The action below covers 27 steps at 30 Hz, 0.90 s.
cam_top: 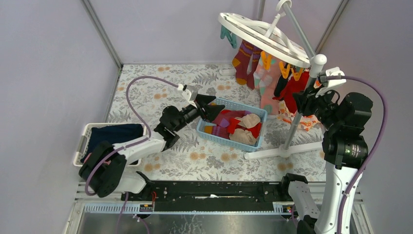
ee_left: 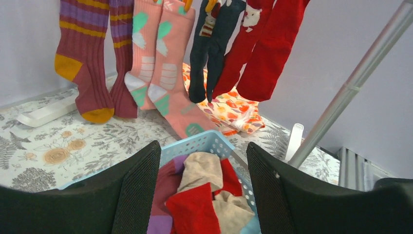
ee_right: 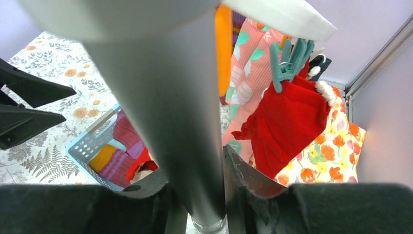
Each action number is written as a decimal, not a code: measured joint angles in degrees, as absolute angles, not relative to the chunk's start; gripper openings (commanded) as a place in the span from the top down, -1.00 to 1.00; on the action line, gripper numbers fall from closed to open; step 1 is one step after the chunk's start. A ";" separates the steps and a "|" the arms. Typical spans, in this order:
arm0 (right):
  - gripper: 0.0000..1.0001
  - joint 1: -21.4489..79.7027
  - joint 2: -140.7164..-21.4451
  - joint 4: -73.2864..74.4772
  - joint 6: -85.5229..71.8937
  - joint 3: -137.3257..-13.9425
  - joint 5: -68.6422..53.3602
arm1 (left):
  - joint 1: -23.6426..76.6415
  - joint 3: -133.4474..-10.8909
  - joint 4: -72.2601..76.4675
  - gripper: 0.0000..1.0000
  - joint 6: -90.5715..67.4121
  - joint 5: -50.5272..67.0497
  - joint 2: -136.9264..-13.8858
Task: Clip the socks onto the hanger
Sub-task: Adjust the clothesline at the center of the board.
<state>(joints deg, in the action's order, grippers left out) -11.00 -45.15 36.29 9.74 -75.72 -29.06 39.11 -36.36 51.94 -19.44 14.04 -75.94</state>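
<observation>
- the large white plastic oval hanger is hung up above the right gripper, and maroon striped, pink, navy and red socks are clipped beneath it.
- loose red and beige socks are piled in a blue plastic basket just below and ahead of the left gripper, whose fingers are spread wide.
- the right gripper is closed around the grey metal pole, with both fingers pressed against it.
- an orange floral-print cloth is seen beyond the right gripper, past the hung red sock.
</observation>
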 measured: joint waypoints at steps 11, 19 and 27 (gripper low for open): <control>-0.58 -11.70 -44.18 38.28 11.86 -72.36 -25.74 | 29.69 -41.82 65.65 -0.39 -21.96 19.00 -89.45; -0.54 -12.05 -41.85 38.26 11.05 -71.22 -22.76 | 27.27 -58.08 65.49 -0.39 -19.38 22.04 -101.10; -0.53 -12.05 -41.45 38.17 10.17 -69.30 -24.08 | 27.27 -82.54 66.39 -0.35 -18.44 22.79 -121.43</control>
